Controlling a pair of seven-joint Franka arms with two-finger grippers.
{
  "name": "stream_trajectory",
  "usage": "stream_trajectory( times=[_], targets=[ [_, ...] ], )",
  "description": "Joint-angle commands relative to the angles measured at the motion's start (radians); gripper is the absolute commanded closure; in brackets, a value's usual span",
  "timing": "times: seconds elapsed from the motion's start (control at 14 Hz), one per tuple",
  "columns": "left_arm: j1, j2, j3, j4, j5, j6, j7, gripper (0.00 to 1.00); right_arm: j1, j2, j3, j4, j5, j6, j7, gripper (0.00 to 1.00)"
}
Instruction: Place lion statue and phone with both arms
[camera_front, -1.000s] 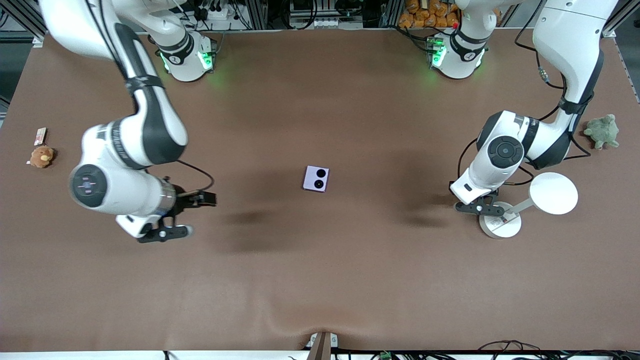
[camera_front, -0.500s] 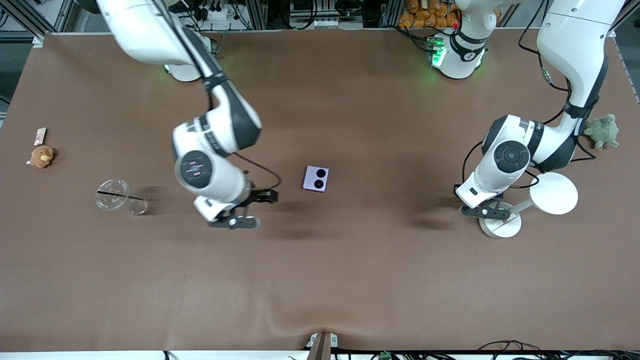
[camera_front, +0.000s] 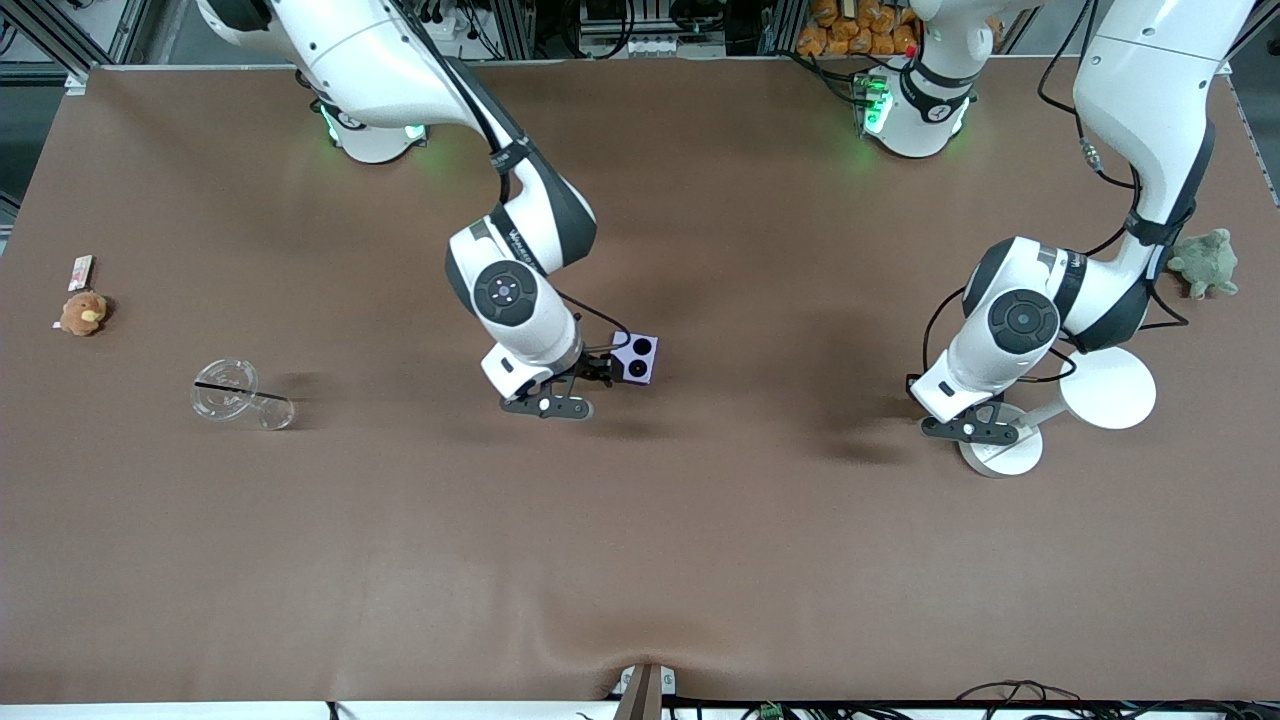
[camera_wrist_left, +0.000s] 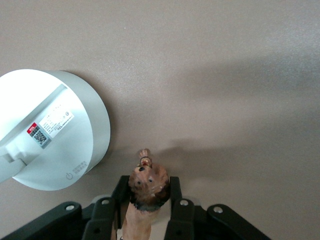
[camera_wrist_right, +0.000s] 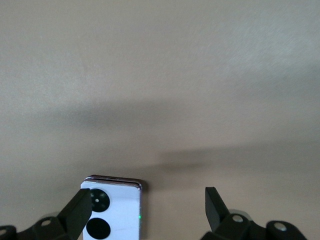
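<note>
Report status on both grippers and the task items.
Left gripper shut on reddish-brown lion statue, beside white round stand. Right gripper open over lavender folded phone. Nothing in the way.

Right gripper (camera_front: 590, 385), fingers spread, now over the phone (camera_front: 640, 357), away from plastic cup (camera_front: 228, 390).

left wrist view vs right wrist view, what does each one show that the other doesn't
Only the left wrist view shows the tiny reddish-brown lion statue clamped in the left gripper, and beside it the round white base of a stand with a small label.

Only the right wrist view shows the lavender-purple folded phone with two black camera circles, lying flat by one finger of the open right gripper, off-centre in its gap.

Both show the brown table cover crossed by soft shadows.
</note>
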Motion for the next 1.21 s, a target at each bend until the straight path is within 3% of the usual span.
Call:
stream_trajectory(
  times=[0.0,0.43,0.5,0.64,0.71,1.14],
  targets=[
    [0.018,0.005,-0.010,0.009,0.021,0.009,0.003,1.00,0.036,0.020,-0.011,-0.005,0.003,0.050,0.057,0.00],
    [0.019,0.007,-0.010,0.010,0.016,0.009,0.001,1.00,0.073,0.041,-0.011,-0.005,0.003,0.075,0.098,0.00],
    [0.019,0.007,-0.010,0.010,0.013,0.009,0.000,0.90,0.085,0.049,-0.011,-0.005,0.003,0.086,0.105,0.00],
    [0.017,0.011,-0.010,0.015,0.007,0.009,-0.002,0.19,0.093,0.063,-0.011,-0.005,0.003,0.105,0.105,0.00],
    [0.018,0.011,-0.010,0.016,0.007,0.009,0.000,0.00,0.102,0.070,-0.011,-0.005,0.003,0.112,0.106,0.00],
    [0.014,-0.018,-0.016,0.017,0.006,-0.005,-0.011,0.00,0.149,0.118,-0.011,-0.003,0.002,0.143,0.158,0.00]
  ],
)
